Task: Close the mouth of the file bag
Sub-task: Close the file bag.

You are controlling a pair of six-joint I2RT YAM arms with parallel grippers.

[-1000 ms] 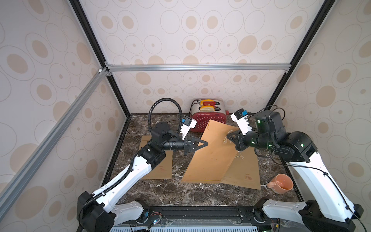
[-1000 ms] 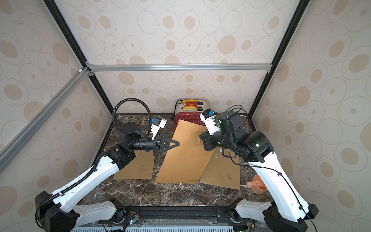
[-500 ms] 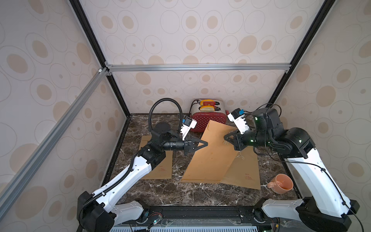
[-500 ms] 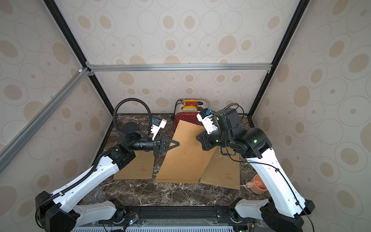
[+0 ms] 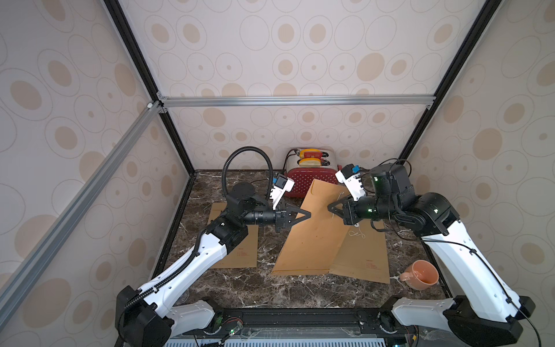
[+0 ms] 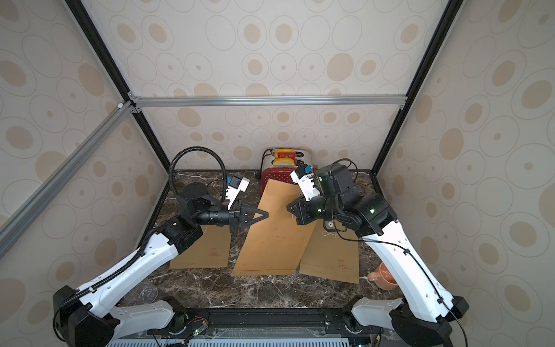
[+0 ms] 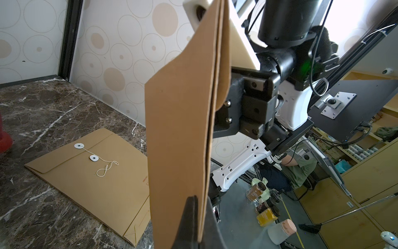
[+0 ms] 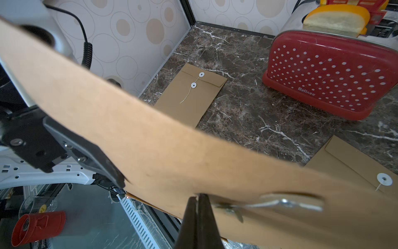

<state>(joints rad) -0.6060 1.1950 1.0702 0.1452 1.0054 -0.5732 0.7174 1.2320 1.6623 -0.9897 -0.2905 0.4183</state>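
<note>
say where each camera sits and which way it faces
Top views: high in front, looking down at the table; both arms, left gripper and right gripper at the held bag.
Left wrist: on the left arm, looking along its fingers past the bag's edge at the right gripper.
Right wrist: on the right arm, looking over its shut fingers across the bag to the toaster.
Shared: both wrist views show the held bag and the opposite gripper.

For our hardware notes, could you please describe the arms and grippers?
Both arms have white shells with black joints. The left arm carries a looping black corrugated hose; the right arm shows green lights. The left gripper and right gripper are black and taper to points.
</note>
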